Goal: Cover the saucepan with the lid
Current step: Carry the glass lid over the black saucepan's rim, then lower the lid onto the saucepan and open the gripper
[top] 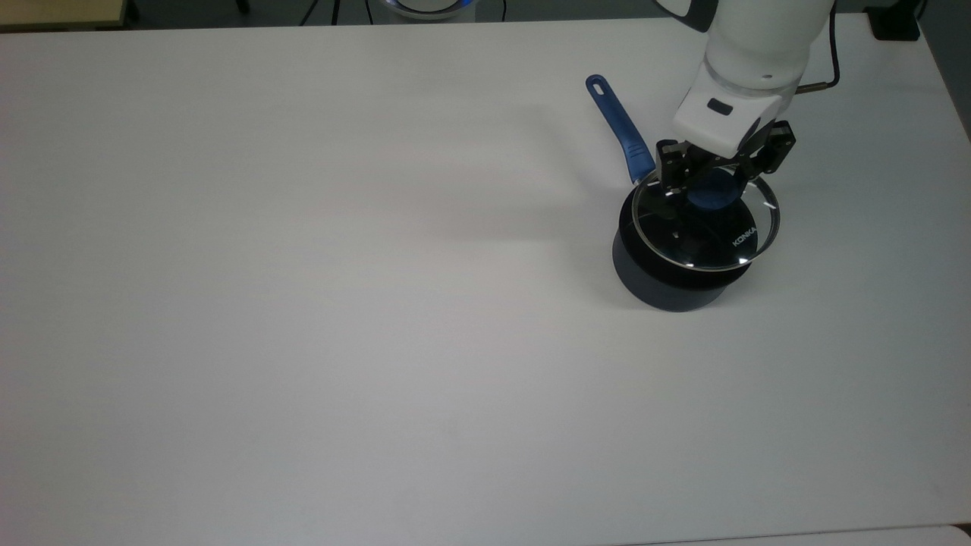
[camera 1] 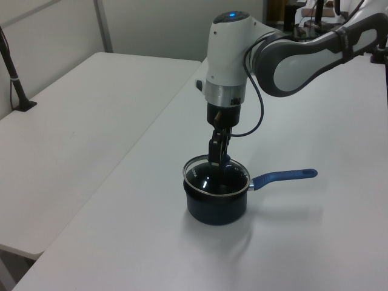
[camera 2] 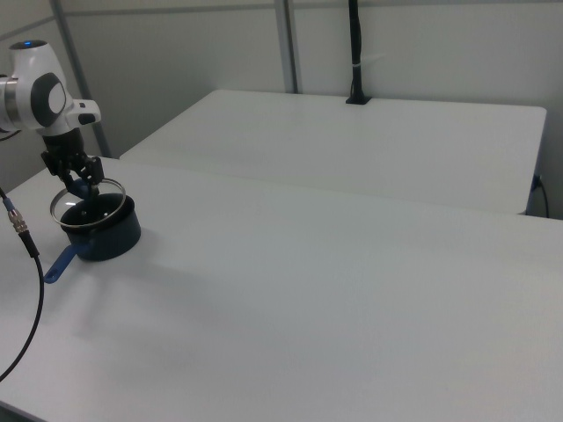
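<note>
The saucepan [top: 667, 284] is a dark navy pot on the white table, its blue handle [top: 618, 129] pointing to the top view's upper left. My gripper [top: 717, 178] is shut on the blue knob [top: 713, 196] of the glass lid [top: 721, 235]. The lid hangs level over the pot's mouth, set slightly toward the top view's right. I cannot tell whether it touches the rim. The left view shows the gripper [camera 1: 217, 154] straight above the lid [camera 1: 216, 177] and saucepan [camera 1: 216, 206]. At the right view's left are the gripper [camera 2: 79, 180], lid [camera 2: 88, 207] and saucepan [camera 2: 110, 237].
A second white table [camera 1: 91, 109] adjoins this one, with a black post [camera 1: 13, 70] on it. A small black object [top: 895, 23] sits at the table's corner in the top view's upper right. A cable [camera 2: 22, 264] hangs from the arm.
</note>
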Action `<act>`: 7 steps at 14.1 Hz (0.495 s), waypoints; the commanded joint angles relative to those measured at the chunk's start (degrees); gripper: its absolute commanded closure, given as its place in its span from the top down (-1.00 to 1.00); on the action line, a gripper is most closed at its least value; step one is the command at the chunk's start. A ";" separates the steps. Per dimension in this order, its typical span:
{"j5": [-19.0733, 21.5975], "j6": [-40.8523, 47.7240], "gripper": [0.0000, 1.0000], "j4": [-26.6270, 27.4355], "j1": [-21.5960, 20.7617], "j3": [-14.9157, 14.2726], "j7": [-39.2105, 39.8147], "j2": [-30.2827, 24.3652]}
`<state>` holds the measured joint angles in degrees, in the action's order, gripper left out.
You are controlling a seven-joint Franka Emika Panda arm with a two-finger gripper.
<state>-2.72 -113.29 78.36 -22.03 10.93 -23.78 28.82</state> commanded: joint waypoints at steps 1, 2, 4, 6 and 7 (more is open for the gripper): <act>-0.62 -0.27 -0.18 -1.46 -0.47 -0.82 -1.09 1.15; -0.62 -0.27 -0.17 -1.46 -0.38 -0.82 -1.09 1.32; -0.62 -0.27 -0.17 -1.46 -0.29 -0.82 -1.09 2.11; -0.62 -1.32 -0.17 -1.46 -0.38 -0.82 -1.26 2.21; -0.71 -1.50 -0.16 -1.37 -0.47 -0.82 -1.27 2.21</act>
<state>-2.72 -113.58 78.29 -21.95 10.39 -23.82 30.46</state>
